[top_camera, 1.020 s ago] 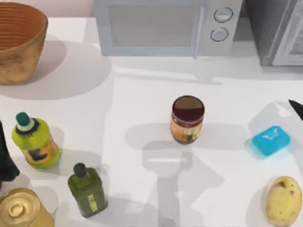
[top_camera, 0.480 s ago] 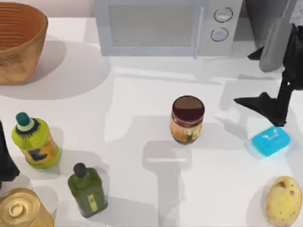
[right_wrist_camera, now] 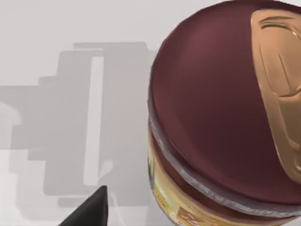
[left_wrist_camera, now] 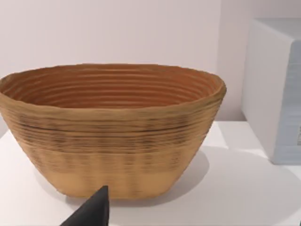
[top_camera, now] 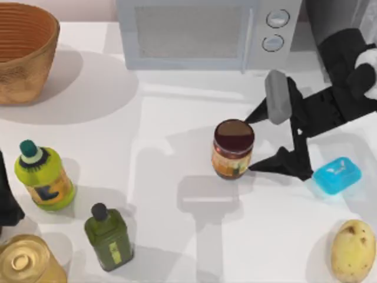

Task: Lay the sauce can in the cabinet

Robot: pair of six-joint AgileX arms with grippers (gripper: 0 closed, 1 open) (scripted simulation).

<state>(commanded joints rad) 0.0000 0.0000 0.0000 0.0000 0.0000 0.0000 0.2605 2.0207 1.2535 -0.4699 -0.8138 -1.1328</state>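
The sauce can [top_camera: 233, 148] stands upright at the table's middle, with a maroon top and an orange-red label. My right gripper [top_camera: 254, 142] is open just to the can's right, one dark finger toward the back and one toward the front, neither touching it. The right wrist view looks down on the can [right_wrist_camera: 225, 122] from close by, with one fingertip [right_wrist_camera: 91, 209] beside it. The grey cabinet [top_camera: 311, 17] sits at the back right corner, partly hidden by my right arm. My left gripper [top_camera: 6, 200] is parked open at the left edge.
A white microwave [top_camera: 206, 32] stands at the back and a woven basket [top_camera: 23, 53] at the back left. A yellow-green bottle [top_camera: 44, 177], a dark green bottle [top_camera: 108, 236] and a gold-lidded tin [top_camera: 26, 262] stand front left. A blue soap box [top_camera: 337, 175] and a potato [top_camera: 353, 250] lie to the right.
My right arm has swung in from the right edge and moved leftward, until its open fingers are next to the can. The can and the left arm have not moved.
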